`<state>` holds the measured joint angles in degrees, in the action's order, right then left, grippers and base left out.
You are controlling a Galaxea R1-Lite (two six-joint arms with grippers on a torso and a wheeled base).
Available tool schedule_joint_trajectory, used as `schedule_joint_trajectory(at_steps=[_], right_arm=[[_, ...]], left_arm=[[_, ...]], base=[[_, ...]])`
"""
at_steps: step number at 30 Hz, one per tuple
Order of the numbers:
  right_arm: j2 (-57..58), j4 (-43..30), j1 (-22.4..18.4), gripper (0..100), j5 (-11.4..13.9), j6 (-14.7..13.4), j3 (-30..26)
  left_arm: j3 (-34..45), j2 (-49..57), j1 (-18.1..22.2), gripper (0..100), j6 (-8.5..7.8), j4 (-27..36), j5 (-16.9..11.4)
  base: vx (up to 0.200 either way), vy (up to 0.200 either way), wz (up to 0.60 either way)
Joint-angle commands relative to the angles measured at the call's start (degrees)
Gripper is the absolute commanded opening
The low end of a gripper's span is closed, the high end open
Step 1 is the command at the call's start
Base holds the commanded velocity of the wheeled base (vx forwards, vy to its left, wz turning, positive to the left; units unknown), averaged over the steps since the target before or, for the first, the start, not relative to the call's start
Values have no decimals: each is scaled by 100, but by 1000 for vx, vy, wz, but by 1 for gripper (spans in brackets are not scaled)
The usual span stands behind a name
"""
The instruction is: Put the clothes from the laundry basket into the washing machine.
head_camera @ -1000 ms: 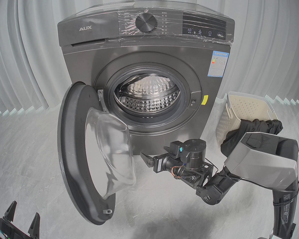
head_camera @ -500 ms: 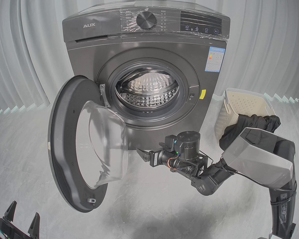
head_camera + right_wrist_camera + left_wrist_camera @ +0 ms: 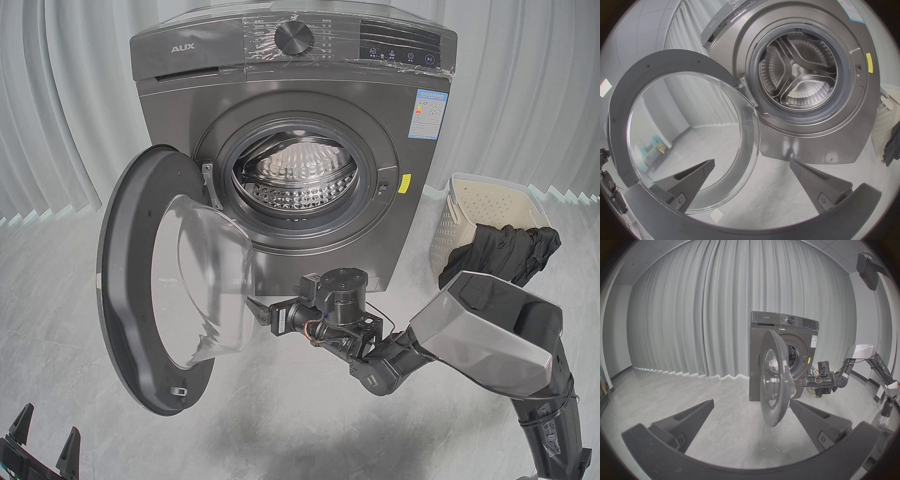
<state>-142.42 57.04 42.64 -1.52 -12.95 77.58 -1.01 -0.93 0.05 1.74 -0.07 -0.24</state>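
Gripper (image 3: 257,310) on right arm hovers spread beside door (image 3: 125,250).

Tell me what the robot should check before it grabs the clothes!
1. Door open wide: ok.
2. Drum free of things: ok, it looks empty.
3. Clothes easy to grab: ok, a black heap draped over the basket rim.
4. Right tool open and empty: ok.
5. Right tool at the clothes: not ok, it is by the door, apart from the basket.
6. Left tool out of the way: ok, low, open, far from the basket.
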Motion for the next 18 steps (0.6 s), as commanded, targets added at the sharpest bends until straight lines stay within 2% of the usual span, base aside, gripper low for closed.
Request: schedule_joint_trajectory(at_steps=[1,6,18], right_arm=[[-374,-17,227,100,-6,-15,486],[-462,-70,332,100,-59,-41,802],[-532,-9,209,100,-67,-41,802]], left_arm=[[92,93,13,100,1,-1,-2],[92,93,4,100,1,-1,-2],[92,93,4,100,19,-1,-2]], base=[[0,0,0],[0,0,0],[0,0,0]])
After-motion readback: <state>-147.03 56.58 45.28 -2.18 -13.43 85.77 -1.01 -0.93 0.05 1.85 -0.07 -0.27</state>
